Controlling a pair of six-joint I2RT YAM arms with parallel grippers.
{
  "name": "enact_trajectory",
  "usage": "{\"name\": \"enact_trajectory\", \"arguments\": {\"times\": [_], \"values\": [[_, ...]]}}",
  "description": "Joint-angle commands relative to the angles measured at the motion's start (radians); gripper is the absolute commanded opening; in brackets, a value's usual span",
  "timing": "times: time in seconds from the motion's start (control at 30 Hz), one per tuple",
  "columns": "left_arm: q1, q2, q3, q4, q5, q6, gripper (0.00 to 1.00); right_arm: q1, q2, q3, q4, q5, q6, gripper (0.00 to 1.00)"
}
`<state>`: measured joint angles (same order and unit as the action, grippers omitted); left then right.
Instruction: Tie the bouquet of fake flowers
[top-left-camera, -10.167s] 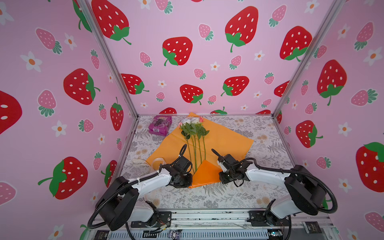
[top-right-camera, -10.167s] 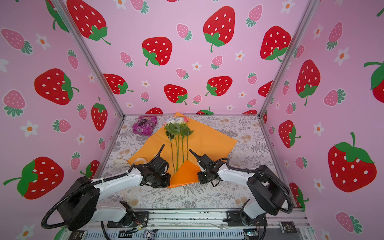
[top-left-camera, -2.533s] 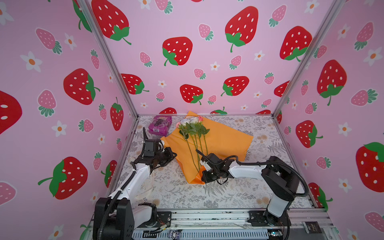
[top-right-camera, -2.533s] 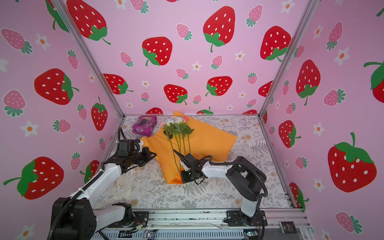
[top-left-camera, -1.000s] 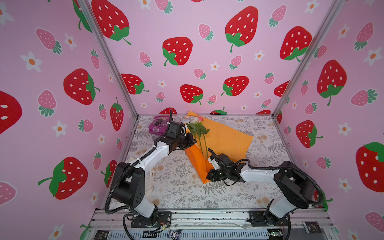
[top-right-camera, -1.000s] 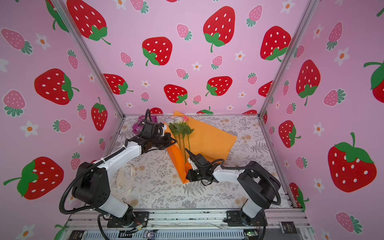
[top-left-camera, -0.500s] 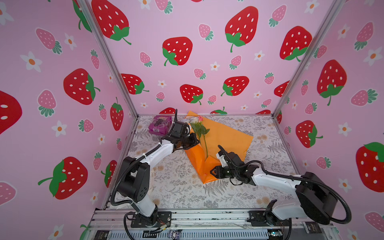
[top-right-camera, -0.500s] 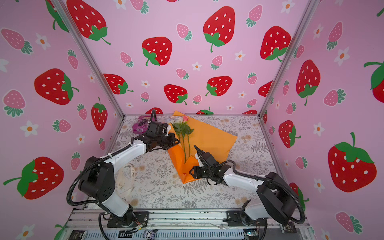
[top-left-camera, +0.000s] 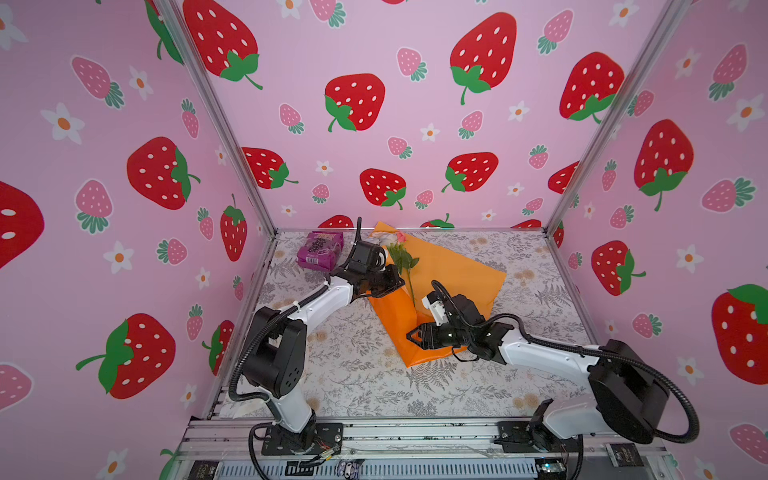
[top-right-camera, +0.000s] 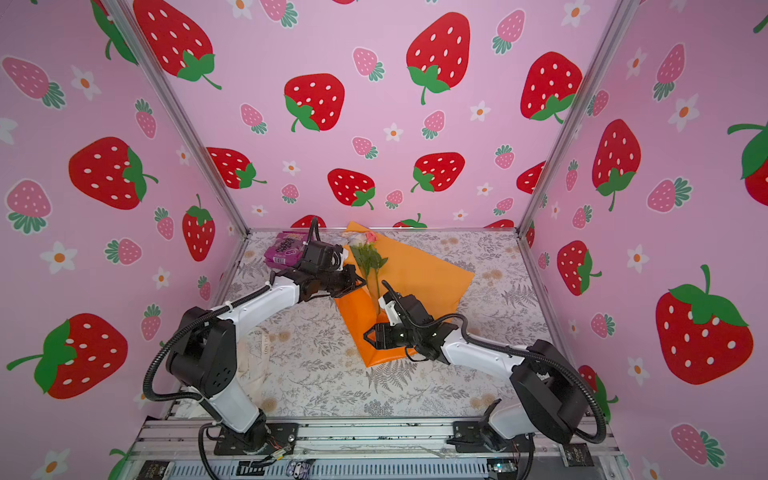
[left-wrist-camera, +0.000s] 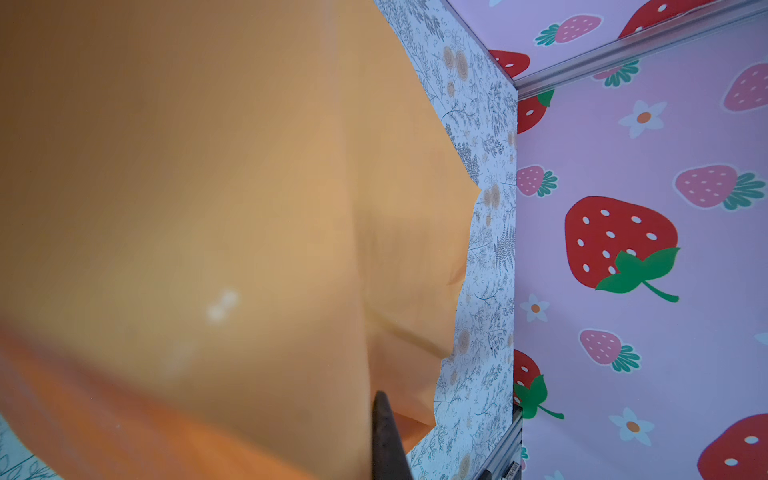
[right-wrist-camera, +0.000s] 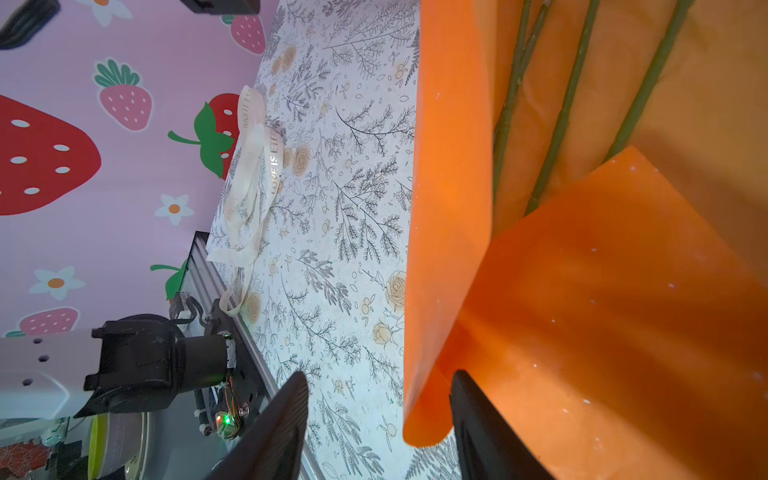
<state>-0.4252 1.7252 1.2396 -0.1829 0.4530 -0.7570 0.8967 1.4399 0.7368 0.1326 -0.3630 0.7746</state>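
Observation:
The bouquet of fake flowers lies at the back of the table: pink and white rose heads (top-left-camera: 392, 239) (top-right-camera: 365, 240), green stems (right-wrist-camera: 561, 116), and orange wrapping paper (top-left-camera: 457, 274) (top-right-camera: 424, 274) with its left side folded over the stems. My left gripper (top-left-camera: 388, 283) (top-right-camera: 353, 281) is shut on that folded edge; in the left wrist view the paper (left-wrist-camera: 208, 187) fills the left part of the frame and only one dark finger (left-wrist-camera: 386, 440) shows. My right gripper (top-left-camera: 411, 336) (top-right-camera: 369, 336) (right-wrist-camera: 378, 415) stands open at the lower end of the wrap, with the paper's rolled edge (right-wrist-camera: 424, 374) between its jaws.
A purple snack packet (top-left-camera: 320, 249) (top-right-camera: 286, 249) lies in the back left corner, just behind the left wrist. A cream printed ribbon (right-wrist-camera: 253, 174) (top-right-camera: 259, 353) lies loose along the table's left edge. Strawberry-print walls close in three sides.
The right gripper has opened, letting go of the wrap's lower end, and has moved up. The left gripper carried the paper's edge up and over the stems.

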Motion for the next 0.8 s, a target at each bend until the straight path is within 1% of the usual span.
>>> {"name": "enact_trajectory", "arguments": {"times": [0.0, 0.17, 0.23, 0.3, 0.33, 0.43, 0.53, 0.6, 0.63, 0.67, 0.73, 0.77], "values": [[-0.007, 0.014, 0.047, 0.01, 0.002, -0.004, 0.0, 0.0, 0.048, 0.049, -0.019, 0.057, 0.06, 0.58], [-0.013, 0.019, 0.057, 0.004, 0.005, -0.004, 0.0, -0.01, 0.111, 0.101, -0.034, 0.143, 0.084, 0.57], [-0.013, 0.022, 0.058, 0.003, 0.006, -0.002, 0.0, -0.034, 0.131, 0.099, -0.005, 0.119, 0.088, 0.55], [-0.015, 0.026, 0.058, 0.009, 0.008, -0.006, 0.0, -0.056, 0.153, 0.092, 0.047, 0.068, 0.099, 0.42], [-0.015, 0.03, 0.059, 0.014, 0.012, -0.01, 0.0, -0.067, 0.167, 0.092, 0.064, 0.048, 0.101, 0.37], [-0.018, 0.04, 0.067, 0.019, 0.016, -0.014, 0.0, -0.083, 0.188, 0.104, 0.064, 0.021, 0.084, 0.21], [-0.02, 0.045, 0.076, 0.013, 0.021, -0.011, 0.0, -0.09, 0.187, 0.075, 0.093, 0.016, 0.088, 0.12], [-0.022, 0.049, 0.081, 0.004, 0.029, -0.007, 0.0, -0.094, 0.188, 0.054, 0.109, 0.0, 0.095, 0.09], [-0.021, 0.051, 0.083, -0.002, 0.034, -0.003, 0.02, -0.095, 0.189, 0.043, 0.114, -0.001, 0.099, 0.08], [-0.022, 0.053, 0.088, -0.009, 0.04, 0.002, 0.11, -0.097, 0.185, 0.026, 0.125, 0.002, 0.104, 0.08], [-0.021, 0.05, 0.092, -0.022, 0.047, 0.012, 0.24, -0.1, 0.179, 0.0, 0.153, 0.001, 0.112, 0.08], [-0.02, 0.046, 0.093, -0.03, 0.049, 0.019, 0.33, -0.103, 0.177, -0.012, 0.166, 0.003, 0.117, 0.08]]}}
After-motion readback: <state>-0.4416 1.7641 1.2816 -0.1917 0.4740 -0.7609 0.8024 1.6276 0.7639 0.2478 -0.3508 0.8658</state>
